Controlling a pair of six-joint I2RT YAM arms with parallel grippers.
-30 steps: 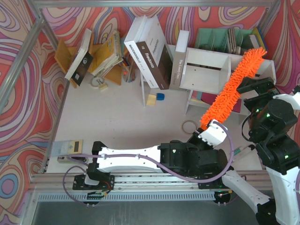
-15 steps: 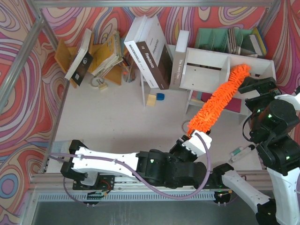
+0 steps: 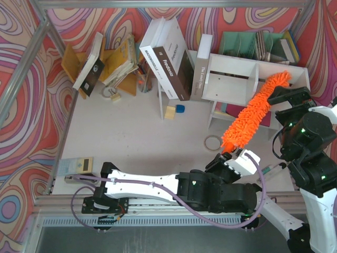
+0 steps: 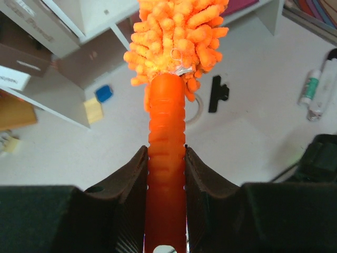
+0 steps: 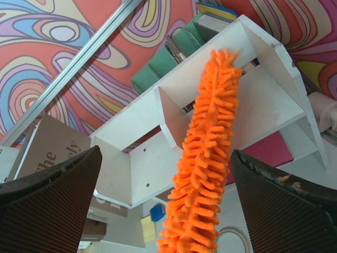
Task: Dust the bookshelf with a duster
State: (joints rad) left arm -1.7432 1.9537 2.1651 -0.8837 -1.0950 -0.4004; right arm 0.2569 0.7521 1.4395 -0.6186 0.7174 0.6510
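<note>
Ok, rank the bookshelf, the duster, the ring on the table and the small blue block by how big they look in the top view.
1. bookshelf, clearly largest.
2. duster; it is held up nearer the camera, which may flatter it.
3. ring.
4. blue block, smallest.

This is a robot test cell in a lab, not a lived-in room — bare aluminium framing (image 3: 26,66) boxes in a white table (image 3: 126,137), and panels (image 3: 21,158) printed with loud coloured swirls stand as walls. Robot arms (image 3: 152,184) sit bolted to a slotted rail (image 3: 52,204) at the near edge, a purple cable (image 3: 226,225) trailing loose. Books (image 3: 166,58) and a small bookshelf (image 3: 231,79) sit about like props.
</note>
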